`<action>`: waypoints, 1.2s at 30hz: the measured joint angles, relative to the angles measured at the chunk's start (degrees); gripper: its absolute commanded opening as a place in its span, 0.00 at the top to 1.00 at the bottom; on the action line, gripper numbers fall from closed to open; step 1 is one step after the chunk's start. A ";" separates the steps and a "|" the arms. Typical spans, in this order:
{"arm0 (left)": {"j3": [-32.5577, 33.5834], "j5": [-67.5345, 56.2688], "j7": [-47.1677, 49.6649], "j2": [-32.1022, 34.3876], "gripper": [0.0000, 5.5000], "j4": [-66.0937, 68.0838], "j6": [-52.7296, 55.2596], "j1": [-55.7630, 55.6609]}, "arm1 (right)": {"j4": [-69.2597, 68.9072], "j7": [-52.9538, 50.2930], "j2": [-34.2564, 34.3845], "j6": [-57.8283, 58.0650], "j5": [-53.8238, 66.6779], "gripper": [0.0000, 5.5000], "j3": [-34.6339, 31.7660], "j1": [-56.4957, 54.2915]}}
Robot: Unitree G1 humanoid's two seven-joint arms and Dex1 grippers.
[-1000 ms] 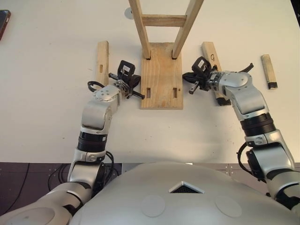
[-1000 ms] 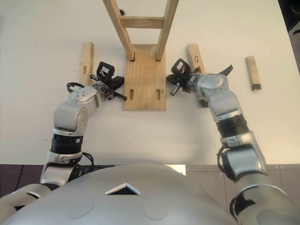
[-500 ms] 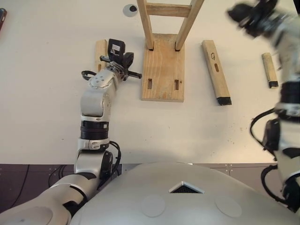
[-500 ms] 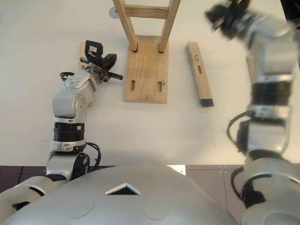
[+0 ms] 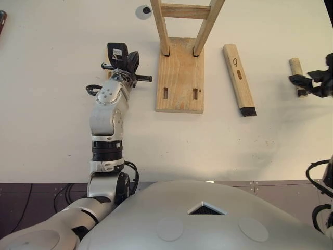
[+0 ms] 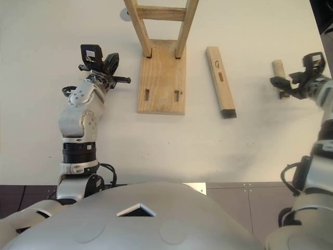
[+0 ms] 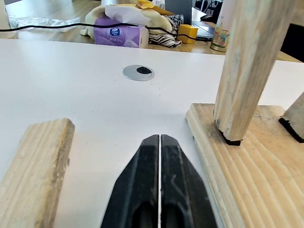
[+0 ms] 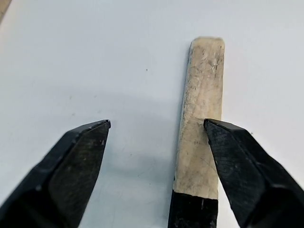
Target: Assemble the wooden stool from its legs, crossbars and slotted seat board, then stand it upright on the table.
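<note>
The slotted seat board lies flat mid-table. Two legs joined by a crossbar stand in its far slots. A loose leg with a black tip lies just right of the board. A short wooden piece lies at the far right, and my right gripper is open just above it, one finger overlapping its edge. My left gripper is shut and holds nothing. It points along the table between the board's left edge and another wooden leg.
A round cable grommet sits in the table beyond the board. A dark object shows at the far left edge. Bags and a tissue pack lie past the table's far side. Bare tabletop stretches toward me.
My right arm left the board's right edge, swung up and out, and now hovers open over the short piece at far right. My left gripper drew back leftward from the board.
</note>
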 measured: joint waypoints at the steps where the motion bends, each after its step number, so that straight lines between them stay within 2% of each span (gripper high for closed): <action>1: -0.10 0.00 -0.05 0.09 1.00 0.01 -0.02 -0.20 | 1.45 -0.49 0.10 -1.62 -0.30 0.39 0.05 -0.35; 6: -0.51 0.03 -0.92 1.30 1.00 0.02 0.04 -0.94 | 7.01 -0.90 -0.01 -6.93 -0.52 0.57 -0.20 -0.39; 11: -0.32 0.00 -0.59 1.50 1.00 -0.05 -0.03 -1.17 | 7.50 0.65 -0.07 -6.44 -0.35 0.70 -0.46 -1.43; 14: -0.27 -0.01 -0.03 1.08 1.00 -0.05 -0.98 -1.40 | 7.83 0.98 -0.18 -5.48 -0.58 0.66 -0.22 -2.75; 24: -0.36 -0.01 0.63 0.49 1.00 0.00 -1.27 -1.52 | 13.97 -1.98 -0.34 -6.86 -3.36 0.39 0.11 -6.16; 33: -0.25 0.16 0.45 0.64 1.00 0.21 -4.33 -1.76 | 15.24 2.53 -2.04 -8.33 -2.82 0.64 1.58 -3.34; 36: 3.17 -2.77 1.97 -1.85 1.00 -0.01 -7.55 -3.79 | 15.19 2.43 -1.94 -10.49 -2.86 0.71 2.03 -2.61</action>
